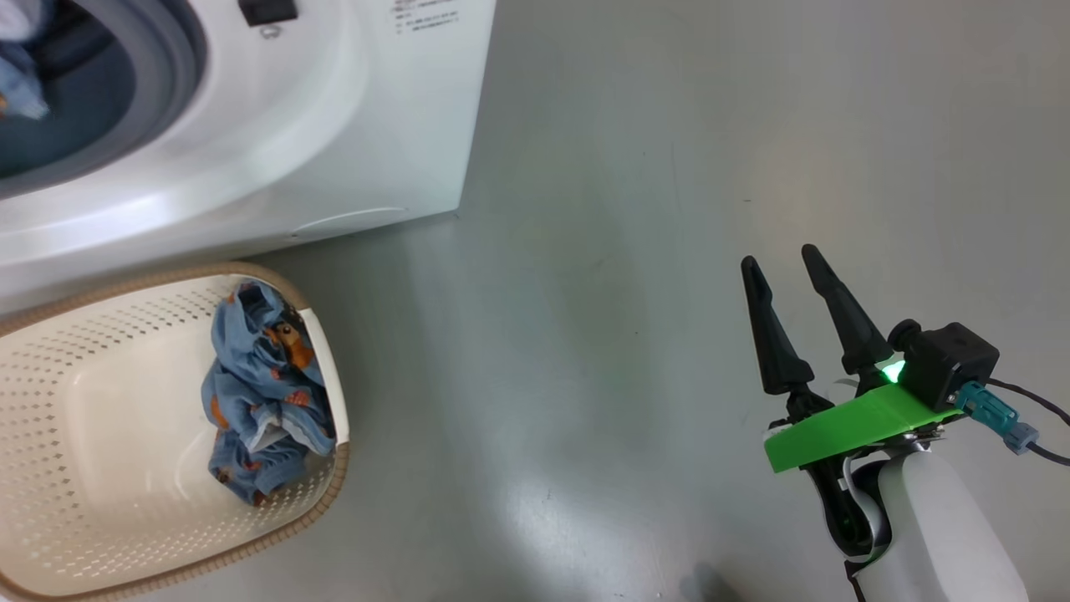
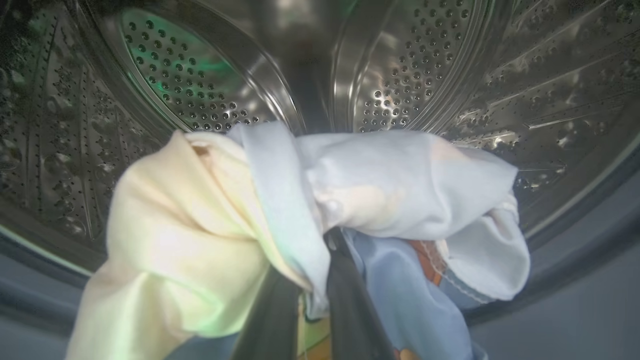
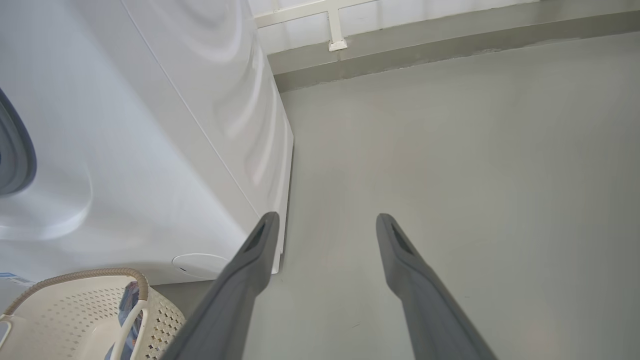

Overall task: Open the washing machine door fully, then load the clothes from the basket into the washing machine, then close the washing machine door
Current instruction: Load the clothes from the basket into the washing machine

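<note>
A cream and pale blue garment (image 2: 190, 240) is held by the clenched left claw (image 2: 306, 272) inside the steel perforated drum (image 2: 190, 85). 1 blue printed garment (image 1: 259, 393) lies in the cream perforated basket (image 1: 50, 468), well left of the released right claw (image 1: 777, 255).

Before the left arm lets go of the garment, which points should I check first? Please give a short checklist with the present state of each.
1. Left gripper is inside the drum: ok, perforated steel surrounds it.
2. Left gripper grips the cream and blue garment: ok, shut on the cloth.
3. Garment is clear of the grey gasket: cannot tell, its lower folds hang near it.
4. Right gripper is out of the way: ok, open above the floor, apart from the washing machine.
5. Basket is emptied: not ok, the light blue printed garment lies in it.
</note>
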